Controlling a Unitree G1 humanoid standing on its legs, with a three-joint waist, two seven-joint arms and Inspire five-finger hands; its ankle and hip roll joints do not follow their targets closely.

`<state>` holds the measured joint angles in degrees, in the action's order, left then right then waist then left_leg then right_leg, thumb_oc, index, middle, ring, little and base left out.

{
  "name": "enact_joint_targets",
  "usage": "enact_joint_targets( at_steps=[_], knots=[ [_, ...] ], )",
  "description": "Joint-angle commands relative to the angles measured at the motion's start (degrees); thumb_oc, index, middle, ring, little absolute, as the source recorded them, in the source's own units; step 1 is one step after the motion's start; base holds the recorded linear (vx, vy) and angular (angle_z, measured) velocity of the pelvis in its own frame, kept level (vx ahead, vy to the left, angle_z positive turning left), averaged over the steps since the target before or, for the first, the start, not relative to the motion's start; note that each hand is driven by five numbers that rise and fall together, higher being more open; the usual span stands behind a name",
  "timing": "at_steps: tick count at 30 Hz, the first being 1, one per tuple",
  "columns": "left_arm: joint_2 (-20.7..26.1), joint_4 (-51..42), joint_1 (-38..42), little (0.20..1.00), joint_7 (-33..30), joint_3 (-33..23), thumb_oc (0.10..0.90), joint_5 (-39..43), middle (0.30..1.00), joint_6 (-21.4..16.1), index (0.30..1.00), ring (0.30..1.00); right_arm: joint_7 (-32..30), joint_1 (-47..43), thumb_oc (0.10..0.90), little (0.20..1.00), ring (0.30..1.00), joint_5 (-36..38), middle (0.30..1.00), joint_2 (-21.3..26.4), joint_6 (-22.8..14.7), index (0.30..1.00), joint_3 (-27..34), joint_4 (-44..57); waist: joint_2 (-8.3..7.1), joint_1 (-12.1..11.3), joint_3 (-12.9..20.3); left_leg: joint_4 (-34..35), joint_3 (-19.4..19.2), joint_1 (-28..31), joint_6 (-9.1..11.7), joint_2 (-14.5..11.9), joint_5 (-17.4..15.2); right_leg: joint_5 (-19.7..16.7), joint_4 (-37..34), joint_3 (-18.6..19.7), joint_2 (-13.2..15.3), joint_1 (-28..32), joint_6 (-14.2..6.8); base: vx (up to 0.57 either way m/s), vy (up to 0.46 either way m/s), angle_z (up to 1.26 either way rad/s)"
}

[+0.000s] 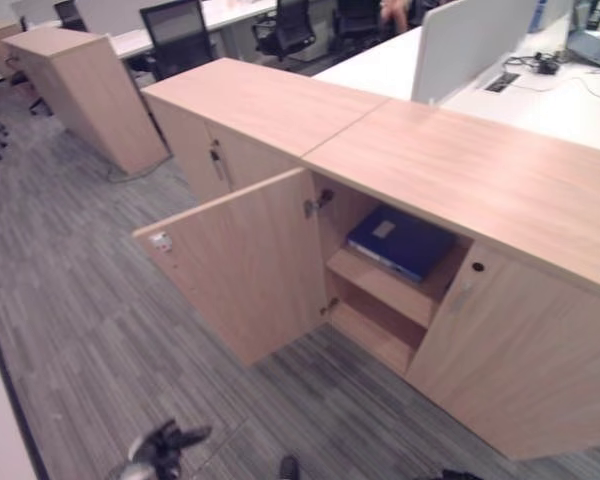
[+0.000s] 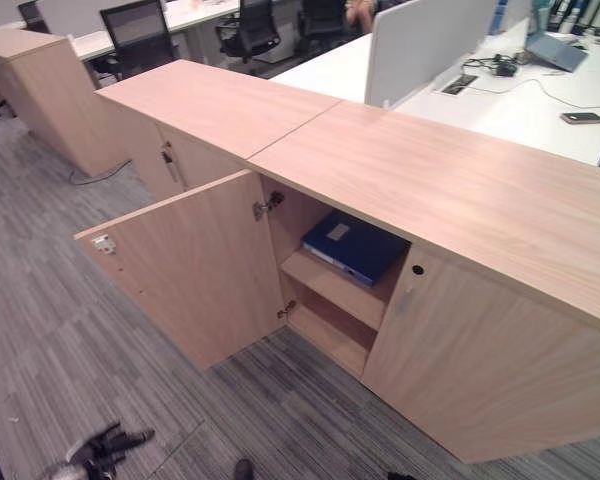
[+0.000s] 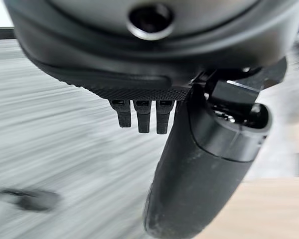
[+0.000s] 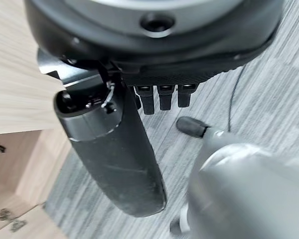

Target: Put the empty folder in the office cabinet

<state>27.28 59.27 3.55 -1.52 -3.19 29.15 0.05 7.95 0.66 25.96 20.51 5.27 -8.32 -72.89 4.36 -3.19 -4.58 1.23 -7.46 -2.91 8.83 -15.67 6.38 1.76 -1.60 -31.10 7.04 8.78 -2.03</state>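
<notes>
1. Folder [image 1: 400, 240], blue with a pale label on its cover, lies flat on the upper shelf [image 1: 385, 285] inside the open compartment of the cabinet [image 1: 480, 180]. No hand touches it.
2. Lower shelf [image 1: 375, 335] beneath it holds nothing that can be made out.
3. Cabinet door [image 1: 245, 265] on the left of that compartment stands swung wide outward over the floor, hinges [image 1: 317, 204] visible at its inner edge and a small catch [image 1: 161, 240] near its free corner.
4. Neighbouring door [image 1: 525, 350] to the right is closed, with a dark round hole [image 1: 478, 267] near its top corner.
5. Second cabinet unit [image 1: 230, 110] joins this one on the left, its doors closed; their tops form one continuous wooden surface.
6. Left hand [image 1: 165, 448] hangs low over the grey carpet [image 1: 90, 300], well apart from the cabinet. In the left wrist view its fingers [image 3: 142, 117] point straight out, thumb [image 3: 204, 169] extended, holding nothing.
7. Right hand [image 4: 154, 74] is likewise empty in the right wrist view, fingers [image 4: 164, 97] straight, thumb [image 4: 114, 159] extended, with the carpet and the cabinet's edge beyond it.
8. Behind the cabinet: white desks [image 1: 540, 90] with a divider panel [image 1: 465, 45], a separate wooden cabinet [image 1: 85, 90] at far left, and black office chairs [image 1: 180, 30].
9. A person [image 1: 395, 12] is partly visible at the far desks.
</notes>
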Motion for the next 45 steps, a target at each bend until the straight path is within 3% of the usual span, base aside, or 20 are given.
enact_joint_targets(
  at_steps=[1,2,4,5,6,7,8,9,11,17,24,31,40,45],
  knots=[
    [7.43,-2.21,5.21,0.9,-2.07,-4.04,0.8,3.03,0.9,-3.81,0.9,0.9,0.8,-2.56,0.8,0.9,0.9,0.74,0.9,0.22,-1.26,0.9,1.6,-1.34,0.11,0.11,1.29,3.77,2.7,-0.25,2.45,-2.59,6.4,4.01,1.57,6.27,0.75,-4.49,-3.05,0.12,0.267,-0.02],
    [8.85,-4.83,4.47,0.9,-2.41,-5.42,0.8,2.52,0.9,-4.39,0.9,0.9,1.45,-2.1,0.8,0.9,0.9,1.66,0.9,0.06,-0.99,0.9,2.24,-1.13,0.99,0.05,1.93,3.77,4.68,0.86,2.36,-1.51,3.87,3.04,0.93,7.61,1.2,-4.09,-4.14,0.15,0.276,-0.08],
    [10.19,-6.49,4.46,0.9,-2.52,-6.15,0.8,2.11,0.9,-4.5,0.9,0.9,1.92,-1.39,0.8,0.9,0.9,2.3,0.9,-0.28,-0.59,0.9,3.51,-1.32,1.56,0.1,3.14,3.77,4.73,1.51,1.85,-0.07,1.16,1.75,0.17,8.21,3.31,-3.26,-5.76,0.15,0.311,-0.04],
    [10.18,-6.49,4.49,0.9,-2.53,-6.14,0.8,2.1,0.9,-4.5,0.9,0.9,1.92,-1.4,0.8,0.9,0.9,2.29,0.9,-0.28,-0.58,0.9,3.54,-1.32,1.49,0.11,3.28,3.77,4.76,1.28,1.74,0.07,1.28,1.56,0.08,8.18,3.42,-3.42,-5.81,0.16,0.379,-0.15],
    [11.96,-7.21,5.68,0.9,-2.43,-5.54,0.8,0.21,0.9,-4.54,0.9,0.9,2.5,-1.03,0.8,0.9,0.9,2.74,0.9,-0.65,-0.5,0.9,4.9,-1.74,1.2,0.22,3.79,2.98,4.16,2.37,0.47,2.79,-1.14,0.5,0.5,9.03,6.51,-2.35,-7.34,0.11,0.261,-0.17],
    [11.98,-7.18,5.76,0.9,-2.43,-5.5,0.8,0.21,0.9,-4.54,0.9,0.9,2.5,-1.04,0.8,0.9,0.9,2.74,0.9,-0.67,-0.5,0.9,4.95,-1.74,1.1,0.19,3.87,3.01,4.15,2.21,0.37,2.94,-1.02,0.35,0.44,9.03,6.64,-2.49,-7.39,0.18,0.465,-0.26],
    [13.91,-7.04,7.23,0.9,-2.45,-5.13,0.8,-1.26,0.9,-4.55,0.9,0.9,2.96,-0.79,0.8,0.9,0.9,2.94,0.9,-0.89,-0.42,0.9,5.39,-1.22,0.67,0.6,4.15,2.55,3.51,2.88,-1.04,5.73,-3.11,-0.65,1.26,10.12,9.05,-2.69,-8.33,0.07,0.221,-0.1],
    [13.96,-6.99,7.28,0.9,-2.43,-5.09,0.8,-1.26,0.9,-4.56,0.9,0.9,2.95,-0.78,0.8,0.9,0.9,2.94,0.9,-0.93,-0.42,0.9,5.41,-1.2,0.54,0.51,4.18,2.48,3.41,2.84,-1.13,5.88,-3.16,-0.64,1.34,10.23,9.22,-2.8,-8.41,0.12,0.423,-0.18],
    [16.38,-6.48,10.78,0.9,-2.37,-3.5,0.8,-3.78,0.9,-4.53,0.9,0.9,3.44,-0.55,0.8,0.9,0.9,3.14,0.9,-1.55,-0.5,0.9,5.6,-0.94,-0.38,0.9,4.57,2.43,2.19,3.83,-3.18,9.62,-5.55,-2.69,2.72,11.58,12.82,-4.0,-9.99,0.07,0.308,-0.22],
    [19.85,-5.74,18.26,0.9,-1.26,0.55,0.8,-5.98,0.9,-4.28,0.9,0.9,4.53,-0.03,0.8,0.9,0.9,3.01,0.9,-2.38,-0.29,0.9,5.27,-0.2,-1.75,1.61,5.56,3.3,-0.36,5.56,-5.71,13.79,-8.12,-6.46,3.04,12.39,16.04,-6.03,-12.54,0.04,0.193,-0.21],
    [21.17,-5.57,25.06,0.9,0.09,5.56,0.8,-6.64,0.9,-4.84,0.9,0.9,4.84,0.93,0.8,0.9,0.9,3.66,0.9,-2.65,-0.78,0.9,5.39,0.72,-3.53,2.59,6.45,3.73,-2.65,6.53,-6.61,15.42,-9.34,-10.95,2.43,11.25,17.45,-7.28,-12.97,0.01,0.062,-0.15],
    [20.44,-10.29,26.24,0.9,1.98,8.97,0.8,-7.51,0.9,-4.91,0.9,0.9,5.49,1.55,0.8,0.9,0.9,3.97,0.9,-3.11,-0.76,0.9,5.89,0.49,-4.82,2.81,6.93,3.57,-3.08,6.68,-6.69,15.71,-9.57,-12.84,1.78,10.28,17.77,-7.03,-12.97,0.01,-0.002,-0.08],
    [19.25,-7.99,31.2,0.9,2.73,13.71,0.8,-10.27,0.9,-4.97,0.9,0.9,5.91,2.26,0.8,0.9,0.9,5.1,0.9,-3.86,-1.0,0.9,4.9,1.91,-6.01,3.61,7.42,3.44,-3.53,6.92,-6.5,15.48,-9.76,-13.79,1.02,9.73,17.55,-6.95,-12.97,0.0,0.0,0.0],
    [18.97,-0.22,38.0,0.9,2.94,17.66,0.8,-12.3,0.9,-4.78,0.9,0.9,5.84,2.45,0.8,0.9,0.9,4.93,0.9,-3.56,-1.0,0.9,4.11,1.86,-6.32,4.63,7.87,3.57,-3.85,6.92,-6.39,15.5,-9.75,-14.32,0.8,9.98,17.48,-7.14,-12.97,0.0,0.0,0.0]
  ],
)
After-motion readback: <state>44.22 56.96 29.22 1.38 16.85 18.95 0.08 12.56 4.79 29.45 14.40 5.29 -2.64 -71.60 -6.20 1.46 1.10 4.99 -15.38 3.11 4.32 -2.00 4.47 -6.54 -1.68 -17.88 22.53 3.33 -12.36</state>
